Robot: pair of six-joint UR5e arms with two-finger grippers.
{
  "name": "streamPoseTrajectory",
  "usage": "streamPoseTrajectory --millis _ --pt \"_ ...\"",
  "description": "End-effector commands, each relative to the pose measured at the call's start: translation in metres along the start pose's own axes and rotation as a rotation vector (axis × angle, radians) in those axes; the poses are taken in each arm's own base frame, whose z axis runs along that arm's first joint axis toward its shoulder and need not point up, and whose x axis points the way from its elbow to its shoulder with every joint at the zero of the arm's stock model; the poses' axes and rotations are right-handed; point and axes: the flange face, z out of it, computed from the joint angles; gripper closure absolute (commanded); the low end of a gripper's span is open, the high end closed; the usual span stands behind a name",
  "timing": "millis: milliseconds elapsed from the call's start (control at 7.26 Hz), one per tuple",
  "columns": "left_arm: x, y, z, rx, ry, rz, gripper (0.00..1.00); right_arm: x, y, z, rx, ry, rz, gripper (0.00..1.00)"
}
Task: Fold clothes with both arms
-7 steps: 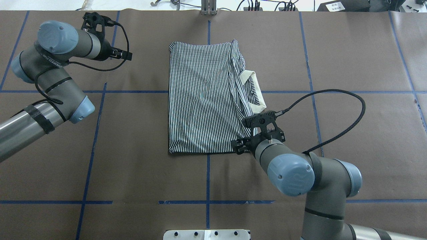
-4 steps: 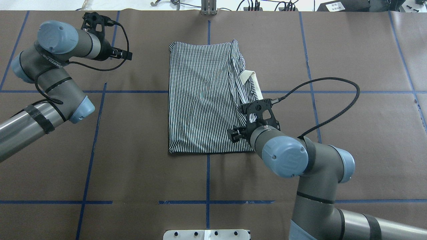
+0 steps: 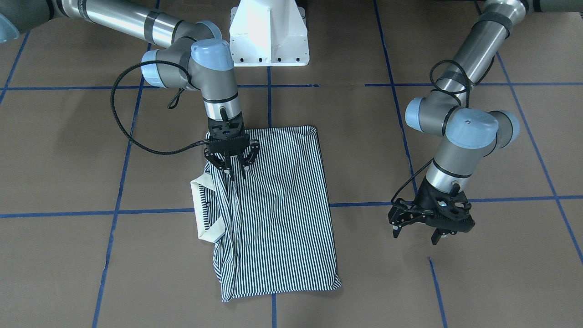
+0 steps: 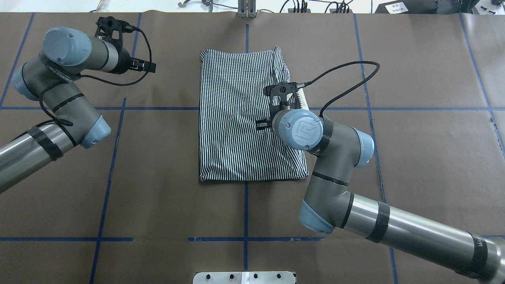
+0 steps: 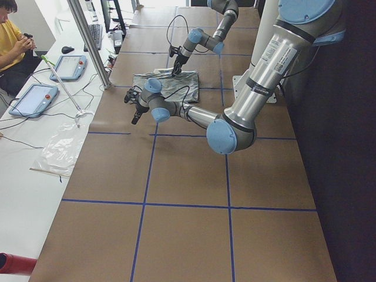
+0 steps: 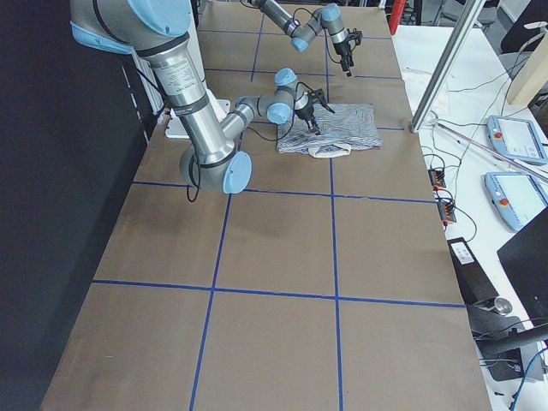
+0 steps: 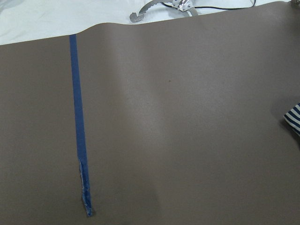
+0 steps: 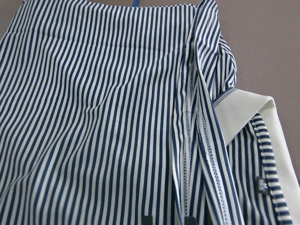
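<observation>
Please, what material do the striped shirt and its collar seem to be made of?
The shirt looks like thin, soft matte cloth, perhaps cotton: it wrinkles and shows stitched seams. The collar looks like plain cream cloth, somewhat stiffer, since it holds a crisp fold.

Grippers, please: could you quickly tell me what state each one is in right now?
Left gripper: open, empty, off the polo shirt.
Right gripper: fingers nearly together over the shirt; a grip cannot be told.

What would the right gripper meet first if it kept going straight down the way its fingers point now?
Most likely the striped polo shirt: the right gripper points down at its folded edge beside the cream collar. Whether it already touches is unclear.
</observation>
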Motion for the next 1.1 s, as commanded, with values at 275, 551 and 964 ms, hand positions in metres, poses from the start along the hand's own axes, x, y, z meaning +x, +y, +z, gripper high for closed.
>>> streamPoseTrajectory --millis 275,551,964 --pt "0.0006 0.0012 0.0007 -0.001 0.000 -0.001 0.00 0.0181 -0.0072 0.0081 -0.032 0.021 -0.054 0.64" --pt "0.0011 0.0009 0.0001 0.000 0.001 0.001 0.00 0.0142 -0.0060 0.0072 -0.027 0.012 -0.050 0.74" --pt "0.0011 0.0009 0.0001 0.000 0.001 0.001 0.00 0.0129 -0.0067 0.0060 -0.027 0.009 -0.048 1.00"
